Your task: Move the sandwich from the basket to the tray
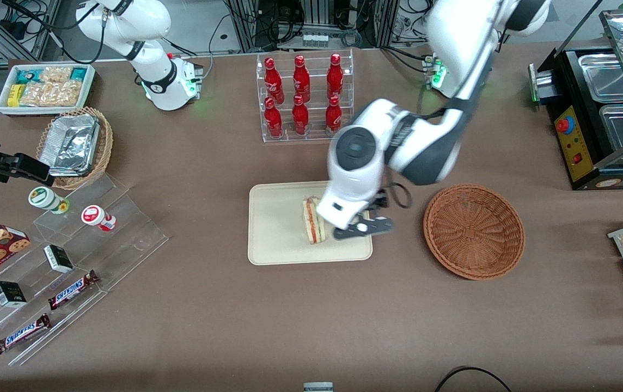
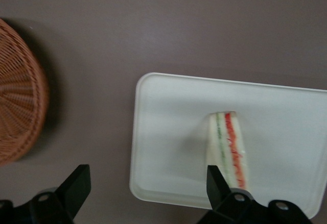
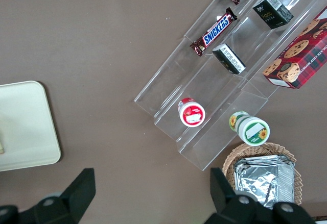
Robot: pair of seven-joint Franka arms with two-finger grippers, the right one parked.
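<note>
- The claw (image 2: 148, 193) hangs over the tray's edge with its fingers (image 2: 76, 185) spread apart, gripping nothing.
- The sandwich (image 2: 229, 147) stands on the tray (image 2: 168, 132), the fingers well above it.
- The basket (image 1: 474, 231) sits empty nearby on the counter (image 1: 208, 305).
- Already high enough to move away and not tip the wedge.

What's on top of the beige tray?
The sandwich stands on edge on the tray. The gripper hovers above with fingers open. The arm hides part of the tray in the front view.
</note>
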